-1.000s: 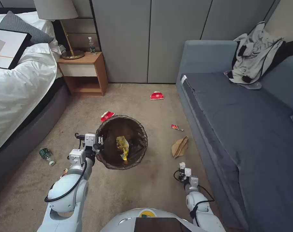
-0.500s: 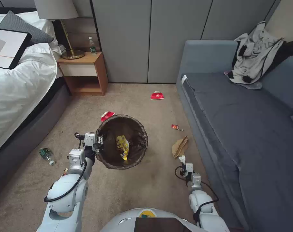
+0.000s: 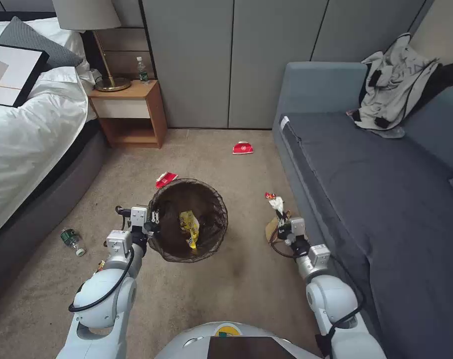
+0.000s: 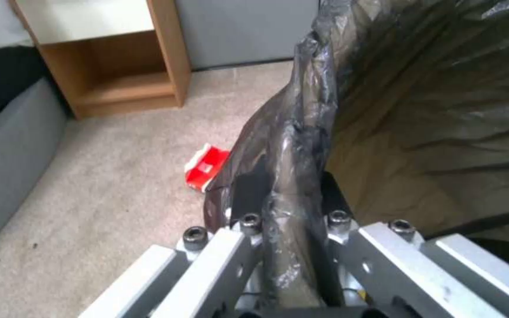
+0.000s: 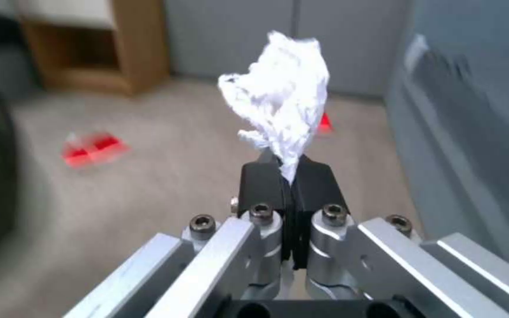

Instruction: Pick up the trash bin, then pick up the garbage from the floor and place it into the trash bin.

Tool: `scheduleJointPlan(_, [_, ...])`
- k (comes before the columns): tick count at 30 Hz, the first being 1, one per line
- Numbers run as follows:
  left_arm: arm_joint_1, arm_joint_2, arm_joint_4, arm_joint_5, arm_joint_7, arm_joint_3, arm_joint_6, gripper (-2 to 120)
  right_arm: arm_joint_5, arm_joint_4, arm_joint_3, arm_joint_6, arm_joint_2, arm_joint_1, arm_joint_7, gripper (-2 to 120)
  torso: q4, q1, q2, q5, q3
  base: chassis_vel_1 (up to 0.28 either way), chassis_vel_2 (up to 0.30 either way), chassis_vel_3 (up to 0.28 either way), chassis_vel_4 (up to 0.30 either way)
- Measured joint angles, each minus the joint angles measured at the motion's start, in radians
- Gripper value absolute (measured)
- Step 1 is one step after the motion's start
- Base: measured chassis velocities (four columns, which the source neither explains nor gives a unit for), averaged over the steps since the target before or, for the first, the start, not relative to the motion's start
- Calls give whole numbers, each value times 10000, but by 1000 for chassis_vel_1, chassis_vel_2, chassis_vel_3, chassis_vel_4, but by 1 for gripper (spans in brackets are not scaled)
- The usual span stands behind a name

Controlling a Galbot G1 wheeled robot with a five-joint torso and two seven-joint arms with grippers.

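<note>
Right now I have my right gripper pinched shut on the white tissue wad, black pads closed on its lowest tuft, most of the crumpled paper standing free above them. I judge it nearly weightless and very soft: it will not slip under its own weight, but that thin tuft could tear or pull out if I swing hard, so a bite deeper into the bulk would be safer.

The trash bin is my landmark. My left gripper is clamped on the bin's near-left rim, one pad inside and one outside, with the wrinkled dark brown liner bunched between them. The liner looks slick and thin, the bucket wall under it stiff, and I expect the rim hold to carry it since the load is light. Inside the bin lies a yellow snack wrapper, glossy and crinkled.

The tissue and right gripper hang well to the bin's right, over the carpet, and not yet above the opening. Below them lies a flat tan paper bag; just beyond is a small red wrapper. One red-and-white carton sits just behind the bin, another farther beyond it. A small bottle lies well to the bin's left.
</note>
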Motion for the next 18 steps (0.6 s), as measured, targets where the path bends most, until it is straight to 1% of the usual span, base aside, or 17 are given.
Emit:
scheduleJointPlan(2, [-4,1,8,-15,-4,0,13,3,85,214,-46,-101,-23,-1,-43,0,0,0,0,-1,0,0,0,0,0])
scheduleJointPlan(4, [-21,2,37,-79,-41,11,61,3,316,799,-234,-416,-93,39,-168,0,-1,0,0,-1,0,0,0,0,0])
scheduleJointPlan(5, [-61,2,81,-151,-108,30,125,3,476,1429,-535,-844,-144,257,-320,0,0,0,0,-1,0,0,0,0,0])
scheduleJointPlan(10, [-117,11,118,-199,-163,66,216,3,789,1912,-976,-1349,-273,518,-485,0,1,0,0,-1,0,0,0,0,0])
scheduleJointPlan(11, [-140,23,121,-217,-186,92,263,3,1103,2062,-1192,-1564,-360,638,-558,0,1,0,0,-1,0,0,0,0,0])
scheduleJointPlan(12, [-140,23,121,-217,-186,92,263,3,1103,2062,-1192,-1564,-360,638,-558,0,1,0,0,-1,0,0,0,0,0])
scheduleJointPlan(15, [-234,63,132,-323,-289,184,444,3,2479,2343,-2252,-2400,-721,1124,-510,0,0,0,0,-1,0,0,0,0,0])
scheduleJointPlan(17, [-243,67,135,-329,-300,196,460,3,2597,2345,-2430,-2463,-752,1167,-485,0,1,0,0,0,0,0,0,0,0])
scheduleJointPlan(18, [-260,81,146,-336,-323,216,494,3,2821,2341,-2901,-2575,-824,1276,-402,0,0,0,0,0,0,0,0,0,0])
